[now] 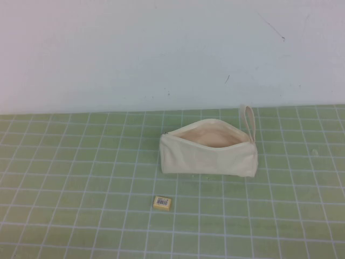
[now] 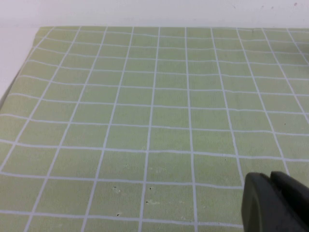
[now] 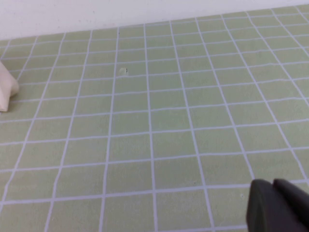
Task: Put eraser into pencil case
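Observation:
The eraser (image 1: 162, 202), a tiny yellow-tan block with a white barcode label, lies on the green grid mat in front of the pencil case. The pencil case (image 1: 209, 150) is a cream-white pouch, unzipped, showing beige lining, with its loop strap (image 1: 249, 122) at the right end. Neither arm shows in the high view. My left gripper (image 2: 271, 180) is shut and empty over bare mat. My right gripper (image 3: 273, 185) is shut and empty; a cream corner of the pencil case (image 3: 7, 89) shows at the edge of the right wrist view.
The green grid mat (image 1: 81, 178) covers the table, with a white wall (image 1: 161, 48) behind it. The mat's left edge and a white surface beyond it (image 2: 12, 53) show in the left wrist view.

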Tool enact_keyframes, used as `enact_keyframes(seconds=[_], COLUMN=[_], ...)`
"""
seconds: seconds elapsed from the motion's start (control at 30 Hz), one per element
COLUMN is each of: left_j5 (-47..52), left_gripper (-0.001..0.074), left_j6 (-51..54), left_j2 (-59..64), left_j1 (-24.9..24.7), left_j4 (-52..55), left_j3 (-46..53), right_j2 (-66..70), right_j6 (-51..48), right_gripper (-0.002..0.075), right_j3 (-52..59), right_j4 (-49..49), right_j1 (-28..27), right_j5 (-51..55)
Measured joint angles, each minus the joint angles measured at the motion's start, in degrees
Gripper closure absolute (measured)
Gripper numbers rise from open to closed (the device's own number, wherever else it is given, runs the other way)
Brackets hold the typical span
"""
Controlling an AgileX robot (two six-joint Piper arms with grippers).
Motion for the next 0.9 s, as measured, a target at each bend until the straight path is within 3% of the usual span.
enact_keyframes(seconds=[0.27,0.57,0.9], left_j5=[0.0,0.0,0.0], left_gripper=[0.0736,0.0736,0.0736], left_j6=[0.0,0.0,0.0], left_j2=[0.0,0.0,0.0], left_j1=[0.0,0.0,0.0], left_j4=[0.0,0.0,0.0], left_j3=[0.0,0.0,0.0], right_j2=[0.0,0.0,0.0], right_j6=[0.0,-11.8,-11.7], right_gripper=[0.0726,0.0726,0.0726], right_j3=[0.0,0.0,0.0], right_j4=[0.5,2.1,2.6], right_j1=[0.0,0.0,2.4], right_j5=[0.0,0.0,0.0])
